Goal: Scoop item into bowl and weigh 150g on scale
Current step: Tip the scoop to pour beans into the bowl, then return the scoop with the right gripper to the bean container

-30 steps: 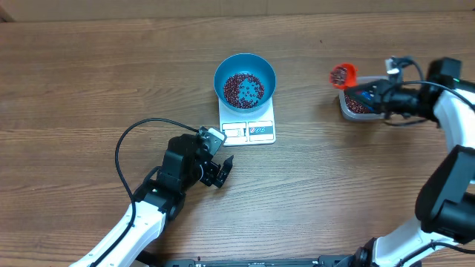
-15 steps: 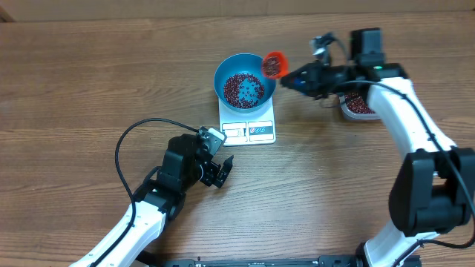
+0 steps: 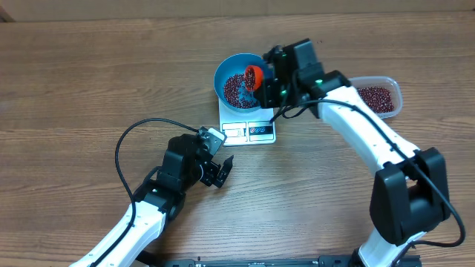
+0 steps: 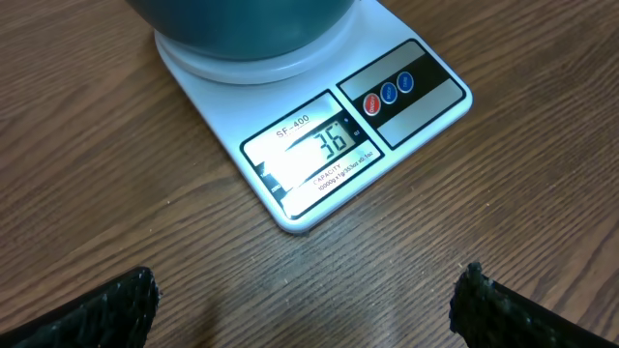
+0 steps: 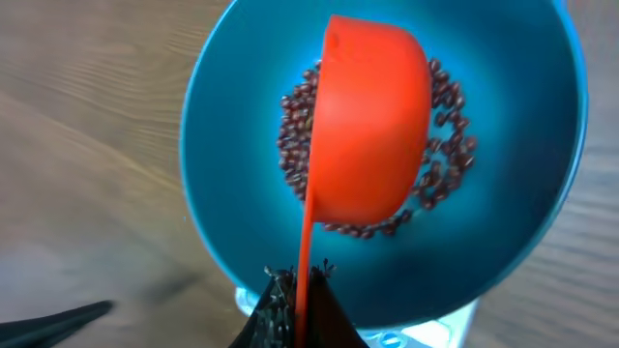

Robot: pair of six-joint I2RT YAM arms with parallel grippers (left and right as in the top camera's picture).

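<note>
Overhead view: a teal-blue bowl (image 3: 218, 77) sits on a small white scale (image 3: 249, 132) near the middle of the wooden table (image 3: 89, 74), somewhat toward its far edge, with a loose layer of dark red beans (image 3: 236, 90) across its bottom. The right gripper (image 3: 266, 87) reaches in from the bowl's right side, jaws clamped tight on the handle of an orange scoop (image 3: 254, 76) held over the bowl's interior. From the right wrist, the scoop is tipped with its rounded back to the camera, above the beans, and its thin handle runs down between the black fingertips. A clear plastic tub (image 3: 395, 89) holding more beans stands to the right of the scale, toward the table's right edge and apart from it. The left gripper (image 3: 221, 172) sits just on the near-edge side of the scale, jaws spread wide and holding nothing. Its two dark fingers (image 4: 106, 309) frame the left wrist view of the scale's front panel. The lit display reads "36", with "SF-400" printed above it and a line beginning "CAPACITY" below; the finer print is too small to read. One red and two blue buttons lie on a dark strip beside the display.
</note>
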